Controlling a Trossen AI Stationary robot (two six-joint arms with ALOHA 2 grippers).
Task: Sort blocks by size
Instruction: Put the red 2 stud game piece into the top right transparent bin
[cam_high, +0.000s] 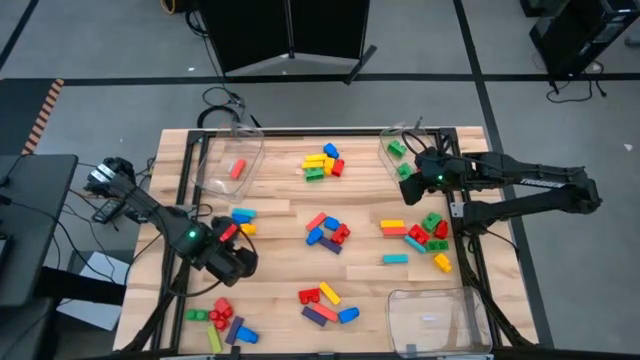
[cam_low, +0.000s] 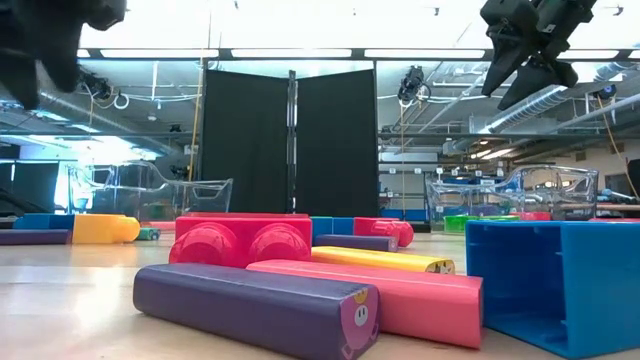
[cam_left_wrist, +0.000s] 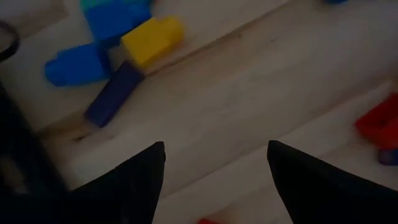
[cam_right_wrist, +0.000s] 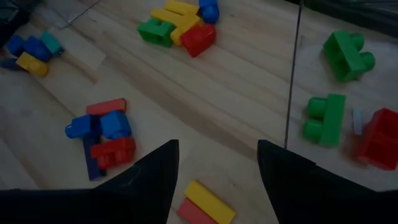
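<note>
Blocks lie in loose groups on the wooden table: one at the far middle (cam_high: 322, 163), one at the centre (cam_high: 327, 232), one at the right (cam_high: 425, 235), and two at the near side (cam_high: 325, 305) (cam_high: 222, 322). My left gripper (cam_high: 240, 262) (cam_left_wrist: 214, 146) is open and empty over bare wood, near blue, yellow and purple blocks (cam_left_wrist: 118, 56). My right gripper (cam_high: 412, 190) (cam_right_wrist: 217, 146) is open and empty. It hangs high by the near edge of the far-right clear bin (cam_high: 385, 150), which holds green blocks (cam_right_wrist: 348, 56) and a red one (cam_right_wrist: 379, 137).
A clear bin at the far left (cam_high: 215, 175) holds one red block (cam_high: 237, 168). Another clear bin stands at the near right (cam_high: 430, 315). Black rails run along the table's left and right sides. Bare wood lies between the groups of blocks.
</note>
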